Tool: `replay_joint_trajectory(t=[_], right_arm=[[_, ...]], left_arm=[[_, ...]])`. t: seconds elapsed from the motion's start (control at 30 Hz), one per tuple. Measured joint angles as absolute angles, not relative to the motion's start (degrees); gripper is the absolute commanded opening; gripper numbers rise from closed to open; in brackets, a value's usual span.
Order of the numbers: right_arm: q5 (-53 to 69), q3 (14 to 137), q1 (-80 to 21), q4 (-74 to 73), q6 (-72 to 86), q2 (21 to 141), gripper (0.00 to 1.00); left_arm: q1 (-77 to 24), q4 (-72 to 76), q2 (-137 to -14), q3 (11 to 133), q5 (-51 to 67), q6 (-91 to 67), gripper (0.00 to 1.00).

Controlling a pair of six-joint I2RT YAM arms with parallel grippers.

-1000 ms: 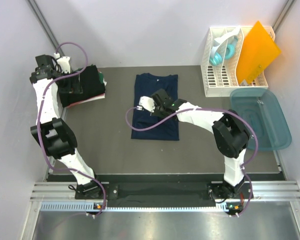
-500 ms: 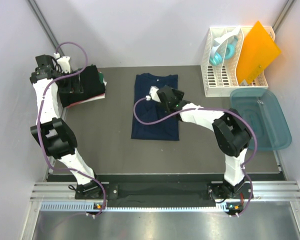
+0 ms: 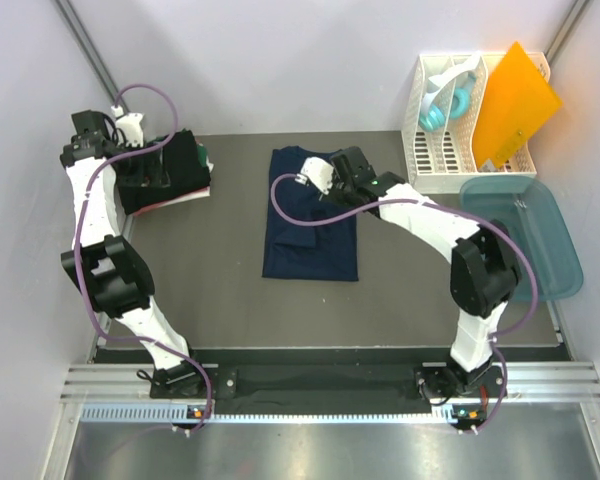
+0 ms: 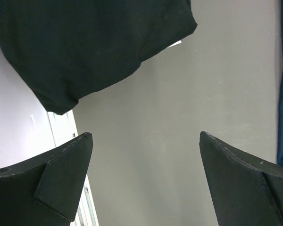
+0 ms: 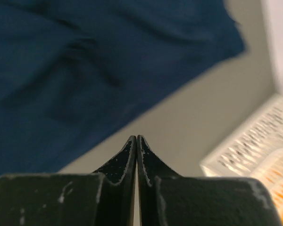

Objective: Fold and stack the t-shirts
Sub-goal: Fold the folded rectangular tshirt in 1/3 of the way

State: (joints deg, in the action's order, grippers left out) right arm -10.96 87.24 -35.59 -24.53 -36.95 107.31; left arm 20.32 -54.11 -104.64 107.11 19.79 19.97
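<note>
Right fingers [image 5: 125,162] farther back, pressed together over navy t-shirt [image 3: 310,235]'s far end

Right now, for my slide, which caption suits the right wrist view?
Right gripper, shut and empty, near the edge of the navy blue cloth t-shirt; white slotted plastic rack in the corner.

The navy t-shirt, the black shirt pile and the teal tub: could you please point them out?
navy t-shirt [image 3: 310,250], top view, lower body.
black shirt pile [image 3: 185,165], top view, right half.
teal tub [image 3: 525,235], top view, bare floor.
</note>
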Motion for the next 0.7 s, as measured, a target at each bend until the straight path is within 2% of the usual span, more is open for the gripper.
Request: replay_joint_trajectory(t=[0.17, 0.33, 0.47, 0.7], right_arm=[[5.58, 87.48, -35.62, -32.84, -34.37, 104.66, 0.0], [13.74, 87.48, -35.62, -37.52, -33.85, 106.85, 0.0], [13.61, 87.39, -35.59, -37.1, -33.74, 110.32, 0.0], [3.49, 85.47, -33.82, -29.85, -33.1, 111.26, 0.0]], left_arm=[[20.32, -54.17, -104.64, 106.91, 21.06, 19.97, 0.99], [20.16, -54.33, -104.64, 106.91, 21.63, 19.97, 0.99], [19.84, -54.59, -104.64, 106.91, 21.61, 19.97, 0.99], [19.62, -54.98, -104.62, 106.91, 21.58, 20.12, 0.99]])
